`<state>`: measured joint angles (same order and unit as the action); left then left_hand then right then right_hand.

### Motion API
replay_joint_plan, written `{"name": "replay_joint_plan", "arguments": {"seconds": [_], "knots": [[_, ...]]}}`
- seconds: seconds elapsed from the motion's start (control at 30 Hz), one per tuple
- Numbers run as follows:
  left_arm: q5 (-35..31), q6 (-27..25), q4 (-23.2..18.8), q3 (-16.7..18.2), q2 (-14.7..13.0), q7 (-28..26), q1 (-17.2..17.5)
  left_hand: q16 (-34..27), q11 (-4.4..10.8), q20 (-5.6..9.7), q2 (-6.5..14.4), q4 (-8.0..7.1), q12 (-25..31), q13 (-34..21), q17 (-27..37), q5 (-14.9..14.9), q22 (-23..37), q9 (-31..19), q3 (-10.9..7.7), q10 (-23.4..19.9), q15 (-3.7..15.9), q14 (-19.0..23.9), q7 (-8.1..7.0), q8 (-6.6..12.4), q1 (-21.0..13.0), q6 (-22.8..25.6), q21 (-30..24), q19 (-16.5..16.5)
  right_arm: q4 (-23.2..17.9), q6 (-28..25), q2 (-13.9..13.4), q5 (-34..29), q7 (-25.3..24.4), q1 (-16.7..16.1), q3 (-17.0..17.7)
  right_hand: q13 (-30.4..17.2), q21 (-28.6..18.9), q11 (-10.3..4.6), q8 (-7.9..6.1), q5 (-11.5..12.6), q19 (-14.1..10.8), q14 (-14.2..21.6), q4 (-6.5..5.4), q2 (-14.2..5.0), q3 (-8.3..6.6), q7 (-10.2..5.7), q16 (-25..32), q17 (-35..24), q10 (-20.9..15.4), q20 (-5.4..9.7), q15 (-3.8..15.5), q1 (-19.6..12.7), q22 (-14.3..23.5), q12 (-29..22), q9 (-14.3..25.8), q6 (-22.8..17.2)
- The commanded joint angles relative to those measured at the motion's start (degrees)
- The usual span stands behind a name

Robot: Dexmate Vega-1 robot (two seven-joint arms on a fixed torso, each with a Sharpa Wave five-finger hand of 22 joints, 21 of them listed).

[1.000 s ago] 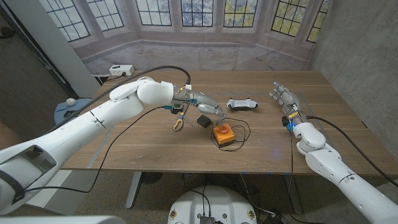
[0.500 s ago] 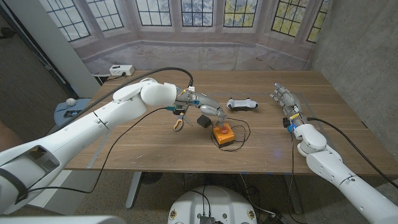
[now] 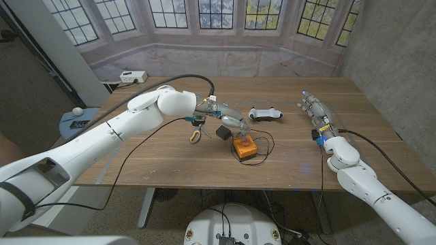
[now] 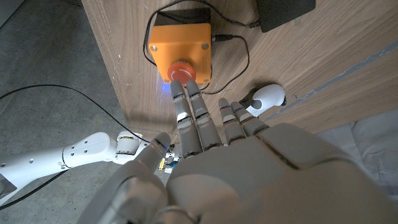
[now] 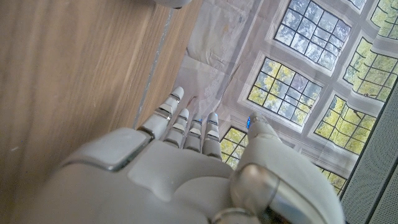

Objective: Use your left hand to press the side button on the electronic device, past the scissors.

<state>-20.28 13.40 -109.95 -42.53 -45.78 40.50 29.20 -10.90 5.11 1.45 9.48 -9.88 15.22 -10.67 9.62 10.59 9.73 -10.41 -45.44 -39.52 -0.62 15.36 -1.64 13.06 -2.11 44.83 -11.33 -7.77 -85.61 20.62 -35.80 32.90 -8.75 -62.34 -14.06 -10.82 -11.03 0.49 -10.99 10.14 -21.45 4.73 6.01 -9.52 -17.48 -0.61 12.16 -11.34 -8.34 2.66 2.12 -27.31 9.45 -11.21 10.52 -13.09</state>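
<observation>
Wooden table [image 3: 163, 153]: my left hand [image 3: 231, 122], fingers straight and empty, hovers beside a rigid, probably light orange button box [image 3: 243, 148], whose red cap [image 4: 181, 73] I'd press squarely.

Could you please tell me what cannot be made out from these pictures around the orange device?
- Contact: in the left wrist view the left hand's fingertips overlap the red button; whether they press it cannot be told.
- Orange device, head view: the hand hides part of its top.
- Scissors, head view: the arm covers part of the blades.
- Black box, left wrist view: cut off by the edge.
</observation>
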Motion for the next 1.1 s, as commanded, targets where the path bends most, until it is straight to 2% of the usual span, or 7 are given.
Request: {"name": "replay_joint_plan", "arguments": {"seconds": [0.03,1.1], "knots": [[0.0,-0.5,0.3,-0.5,0.4,0.4,-0.3,-0.1,0.05,0.02,0.0,-0.33,-0.2,0.0,0.2,-0.2,0.2,-0.1,-0.23,-0.6,0.0,0.6,0.07,-0.09,0.8,0.5,0.0,-0.1,0.6,0.3,0.1,0.3,0.4,-0.1,0.1,-0.3,0.2,-0.07,0.02,0.3,-0.1,-0.2,0.41,0.23,-0.11,0.02,-0.2,-0.1,-0.1,1.7,0.78,0.0,0.2,0.0,0.2,0.0],[-0.1,1.4,2.3,-1.9,1.4,1.2,-1.4,0.1,0.02,0.35,0.0,-0.23,-1.1,-0.1,0.1,-0.2,0.2,-0.1,-0.3,-0.8,0.14,0.7,0.24,-0.68,1.0,0.9,0.0,-0.2,-0.6,1.5,0.5,0.2,-1.2,-2.9,0.8,-0.3,0.2,0.1,0.01,0.3,0.0,-0.2,0.55,0.19,-0.15,0.05,-0.2,-0.1,-0.1,1.68,0.81,0.1,0.2,0.0,0.2,0.0]]}}
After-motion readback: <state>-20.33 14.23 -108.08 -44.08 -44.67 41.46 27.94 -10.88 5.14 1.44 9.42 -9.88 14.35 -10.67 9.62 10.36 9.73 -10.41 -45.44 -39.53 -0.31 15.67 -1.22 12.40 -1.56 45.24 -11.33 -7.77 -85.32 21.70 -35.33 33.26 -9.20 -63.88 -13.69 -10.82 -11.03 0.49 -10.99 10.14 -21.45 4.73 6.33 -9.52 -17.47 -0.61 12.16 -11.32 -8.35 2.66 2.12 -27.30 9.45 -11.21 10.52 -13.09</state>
